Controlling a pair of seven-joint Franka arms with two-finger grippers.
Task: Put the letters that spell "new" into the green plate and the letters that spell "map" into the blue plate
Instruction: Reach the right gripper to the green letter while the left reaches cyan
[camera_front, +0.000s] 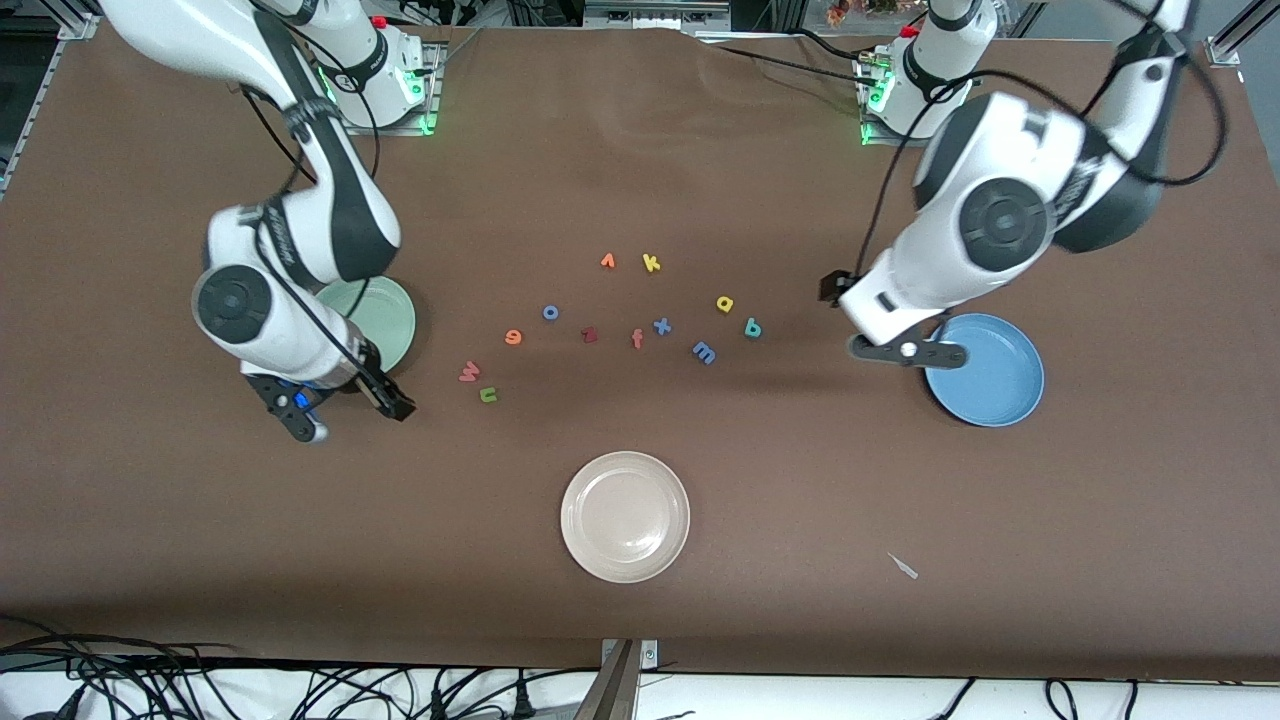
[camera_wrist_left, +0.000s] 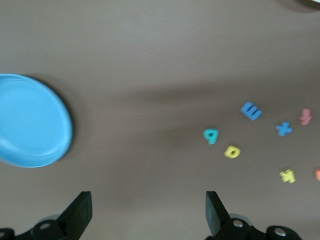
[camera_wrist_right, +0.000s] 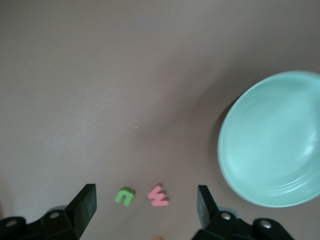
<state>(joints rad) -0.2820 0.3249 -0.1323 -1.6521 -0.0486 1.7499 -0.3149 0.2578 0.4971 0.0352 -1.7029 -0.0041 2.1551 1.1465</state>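
Nearest the camera lies the cream-white plate (camera_front: 625, 516), which plays no part and leaves wide bare table around it.

We judge the foam letters light, soft and easily nudged. Grip each across its thin strokes, descending squarely so it does not skate on the brown mat.

- **"new":** w (camera_front: 468, 372) and n (camera_front: 488, 394) lie just beside each other, and e (camera_front: 513, 337) lies a little farther from the camera. All are near the green plate (camera_front: 398, 322).
- **"map":** m (camera_front: 704, 351), a (camera_front: 725, 303) and p (camera_front: 752, 327) cluster toward the blue plate (camera_front: 1000, 385).

The right gripper (camera_front: 350, 412) hovers over bare mat beside the green plate, fingers spread and holding nothing. The left gripper (camera_front: 868, 322) hovers by the blue plate's rim, also spread and empty.

We advise care over the close w–n spacing and over the blue x (camera_front: 661, 325) beside the m. Both plates' raised rims need clearance.
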